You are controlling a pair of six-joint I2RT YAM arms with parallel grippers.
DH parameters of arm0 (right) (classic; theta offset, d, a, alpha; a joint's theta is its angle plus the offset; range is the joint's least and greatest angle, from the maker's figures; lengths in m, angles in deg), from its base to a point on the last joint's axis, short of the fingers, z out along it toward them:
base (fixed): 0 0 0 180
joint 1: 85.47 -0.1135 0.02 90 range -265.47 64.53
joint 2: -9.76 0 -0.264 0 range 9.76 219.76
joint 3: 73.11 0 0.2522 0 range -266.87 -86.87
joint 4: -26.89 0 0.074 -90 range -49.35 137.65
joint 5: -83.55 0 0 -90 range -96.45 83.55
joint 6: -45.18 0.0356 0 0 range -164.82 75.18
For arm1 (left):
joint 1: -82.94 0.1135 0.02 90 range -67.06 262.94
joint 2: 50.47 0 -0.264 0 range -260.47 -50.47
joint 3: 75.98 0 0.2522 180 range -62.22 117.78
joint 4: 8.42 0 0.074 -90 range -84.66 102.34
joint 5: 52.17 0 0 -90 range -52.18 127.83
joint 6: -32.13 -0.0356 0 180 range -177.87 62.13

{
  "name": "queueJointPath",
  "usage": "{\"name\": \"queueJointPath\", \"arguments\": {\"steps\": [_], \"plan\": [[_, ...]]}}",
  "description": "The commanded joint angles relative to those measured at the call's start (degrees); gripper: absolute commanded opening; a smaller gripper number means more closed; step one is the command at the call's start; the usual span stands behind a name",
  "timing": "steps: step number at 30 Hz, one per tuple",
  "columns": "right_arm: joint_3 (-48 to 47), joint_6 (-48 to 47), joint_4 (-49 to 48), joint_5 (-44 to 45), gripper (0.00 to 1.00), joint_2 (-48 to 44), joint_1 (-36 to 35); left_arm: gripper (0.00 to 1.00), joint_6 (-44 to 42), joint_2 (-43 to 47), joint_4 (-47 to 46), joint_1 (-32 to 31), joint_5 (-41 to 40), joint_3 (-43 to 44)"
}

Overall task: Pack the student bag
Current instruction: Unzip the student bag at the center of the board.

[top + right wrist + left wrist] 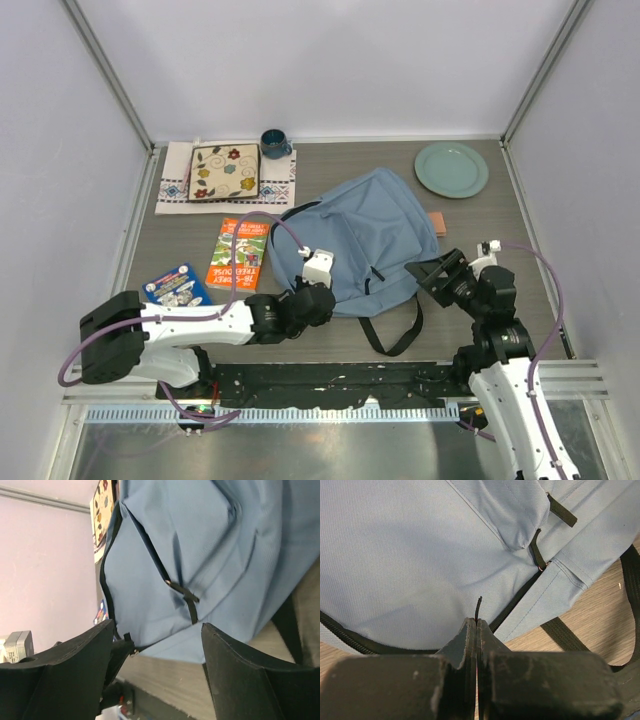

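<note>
Student bag lies flat at the centre of the top view and looks zipped, with the orange book outside it at the left. My left gripper is clenched on the thin black zipper pull. My right gripper is released and empty at the bag's lower right. If I tug now, the pull may slip free, or the unbraced bag may slide on the smooth grey wood-grain table. White walls enclose it.

1. Student bag fills frame ctr; strap loop trails below it.
2. Left: orange book, blue book. Upper left: mat, mug.
3. Upper right: plate.
4. Bare worktop btwn mug & plate: free.
</note>
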Motion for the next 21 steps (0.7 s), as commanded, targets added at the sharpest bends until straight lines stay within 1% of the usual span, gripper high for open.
{"name": "queueJointPath", "arguments": {"steps": [1,4,7,10,11,12,13,14,15,16,17,18,19,21], "plan": [[3.3,15.9,0.0,-7.2,0.76,-3.3,-0.3,0.0,-0.8,2.6,-3.2,-0.3,-0.4,0.8],[4.4,19.6,0.1,-7.7,0.76,-3.9,-0.8,0.0,-1.0,2.8,-3.3,-0.3,-0.2,0.8],[2.8,18.7,2.3,-5.9,0.76,-2.5,-2.1,0.0,-1.6,3.1,-3.3,-0.3,-0.1,1.2],[1.9,16.9,2.5,-4.3,0.76,1.3,-5.6,0.0,-2.2,3.0,-3.3,-0.3,0.0,1.7],[1.8,16.6,1.7,-2.6,0.76,4.1,-6.9,0.0,-2.2,3.0,-3.4,-0.4,0.0,1.9],[1.6,16.8,0.9,-1.4,0.76,5.4,-11.1,0.0,-2.4,2.9,-3.4,-0.4,-0.1,2.1],[1.5,17.1,0.0,0.6,0.76,6.6,-13.5,0.0,-2.4,3.0,-3.3,-0.4,-0.2,2.2],[1.2,17.8,-1.3,4.8,0.76,7.9,-16.4,0.0,-2.5,3.0,-3.2,-0.3,-0.3,2.2],[1.5,20.5,-2.4,7.6,0.76,9.4,-19.2,0.0,-2.6,3.0,-3.2,-0.3,-0.3,2.2],[1.9,22.0,-3.9,9.8,0.76,10.1,-24.7,0.0,-2.7,2.8,-3.2,-0.3,-0.5,2.2],[2.3,24.3,-6.8,14.2,0.76,10.3,-27.1,0.0,-2.5,2.9,-2.9,-0.4,-0.6,2.3],[3.7,26.3,-8.7,15.7,0.76,11.1,-29.1,0.0,-2.4,2.9,-2.5,-0.3,-0.7,2.3],[4.4,30.1,-10.4,17.0,0.76,11.6,-33.0,0.0,-2.3,2.9,-2.5,-0.4,-0.8,2.3],[5.9,33.7,-14.0,20.9,0.76,12.9,-36.3,0.0,-2.3,3.3,-2.5,-0.4,-0.9,2.2]]}}
